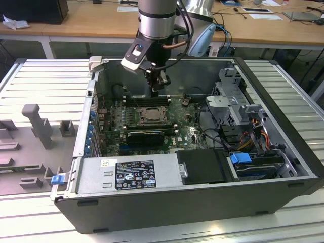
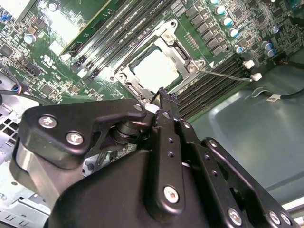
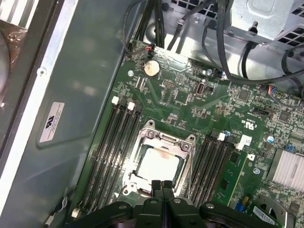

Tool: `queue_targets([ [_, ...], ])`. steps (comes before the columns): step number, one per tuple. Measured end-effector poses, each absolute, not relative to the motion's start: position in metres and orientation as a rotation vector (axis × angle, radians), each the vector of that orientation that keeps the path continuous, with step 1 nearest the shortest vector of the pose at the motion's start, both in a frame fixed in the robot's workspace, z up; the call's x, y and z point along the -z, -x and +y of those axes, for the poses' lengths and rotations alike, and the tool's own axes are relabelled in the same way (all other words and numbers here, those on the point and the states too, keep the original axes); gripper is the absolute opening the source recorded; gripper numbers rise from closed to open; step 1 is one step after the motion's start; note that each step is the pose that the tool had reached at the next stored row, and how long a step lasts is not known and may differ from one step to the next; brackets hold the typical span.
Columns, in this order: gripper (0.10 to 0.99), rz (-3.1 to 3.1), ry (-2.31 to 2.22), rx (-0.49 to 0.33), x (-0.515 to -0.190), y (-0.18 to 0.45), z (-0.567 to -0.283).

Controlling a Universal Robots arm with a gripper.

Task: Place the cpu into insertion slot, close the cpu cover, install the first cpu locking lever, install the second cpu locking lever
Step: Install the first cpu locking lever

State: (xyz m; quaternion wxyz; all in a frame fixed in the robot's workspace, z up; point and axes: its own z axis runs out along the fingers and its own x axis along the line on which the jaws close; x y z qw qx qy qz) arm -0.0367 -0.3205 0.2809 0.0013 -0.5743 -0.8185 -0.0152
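cpu (image 3: 159,164): flat square, pale silver-beige, matte metal face with a faint glare. It sits in the insertion slot (image 1: 151,114) on the green motherboard (image 3: 190,95).

cpu cover (image 3: 166,141): thin silver-grey stamped frame, lying flat around the chip, which shows through its square opening.

Long black ribbed memory slots (image 3: 111,142) run along both sides of the socket. In the second wrist view a thin bright wire lever (image 2: 225,75) angles out from one socket corner across those slots.

tool (image 3: 163,183): black, matte, with bolted link plates. Its two fingers are pressed together with only a seam between them and nothing held. The tips hang at the socket's edge; contact cannot be told.

In the exterior view the tool (image 1: 159,83) hangs just above the socket inside the open grey steel case (image 1: 202,197), which stands on a ribbed aluminium table (image 1: 40,76).
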Motion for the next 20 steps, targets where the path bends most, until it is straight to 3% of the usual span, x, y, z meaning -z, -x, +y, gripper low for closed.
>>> queue_targets([
  [20, 0.106, -2.892, 1.202, 0.046, -0.2807, 0.0367, -0.3205],
])
